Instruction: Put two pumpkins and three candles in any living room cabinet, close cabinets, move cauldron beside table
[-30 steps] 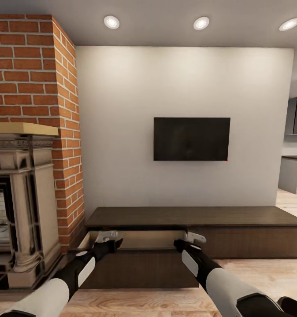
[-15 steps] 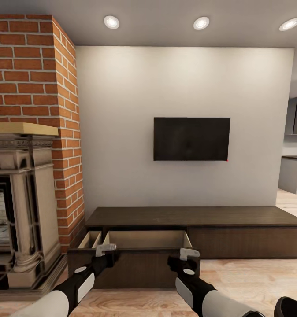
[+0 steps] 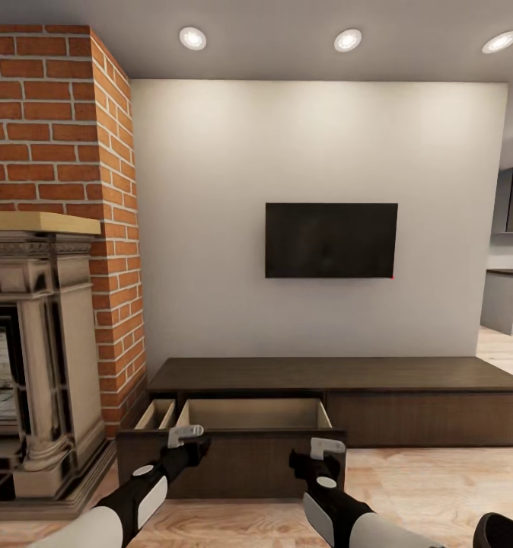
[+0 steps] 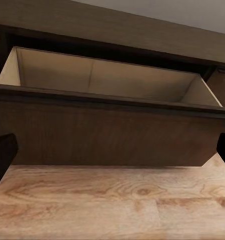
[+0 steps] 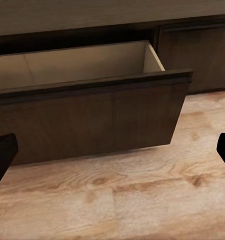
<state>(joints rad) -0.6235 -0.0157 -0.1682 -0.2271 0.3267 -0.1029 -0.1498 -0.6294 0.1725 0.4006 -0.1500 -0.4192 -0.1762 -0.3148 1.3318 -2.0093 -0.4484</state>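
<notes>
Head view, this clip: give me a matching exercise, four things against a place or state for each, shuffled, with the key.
Things:
1. cabinet drawer
2. television
3. fireplace
4. left tool

Places or states:
A. mounted on the white wall
B. pulled out, pale interior showing
C. against the brick column
D. open, holding nothing, near the drawer front

Pairs: 1-B, 2-A, 3-C, 4-D
</notes>
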